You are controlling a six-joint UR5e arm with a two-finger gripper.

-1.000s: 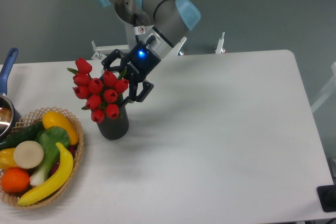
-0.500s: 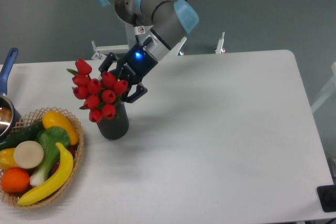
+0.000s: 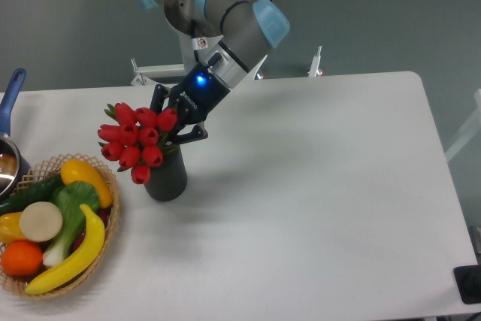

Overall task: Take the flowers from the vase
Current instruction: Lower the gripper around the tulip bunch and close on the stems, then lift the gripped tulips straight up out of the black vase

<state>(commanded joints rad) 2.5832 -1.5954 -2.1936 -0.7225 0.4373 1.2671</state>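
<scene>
The flowers, a bunch of red tulip buds, lean to the left out of the dark ribbed vase at the table's left-middle. My gripper reaches down from the upper right, just above the vase's mouth. Its black fingers have closed in on the bunch right behind the buds. The buds and leaves hide the fingertips and the stems. The vase stands upright on the table with the stems still inside it.
A wicker basket of toy fruit and vegetables sits at the front left, close to the vase. A pot with a blue handle is at the left edge. The white table spreads to the right.
The fingers have drawn together around the bunch. The buds have bunched up and tipped further left and down, and the vase has shifted slightly.
</scene>
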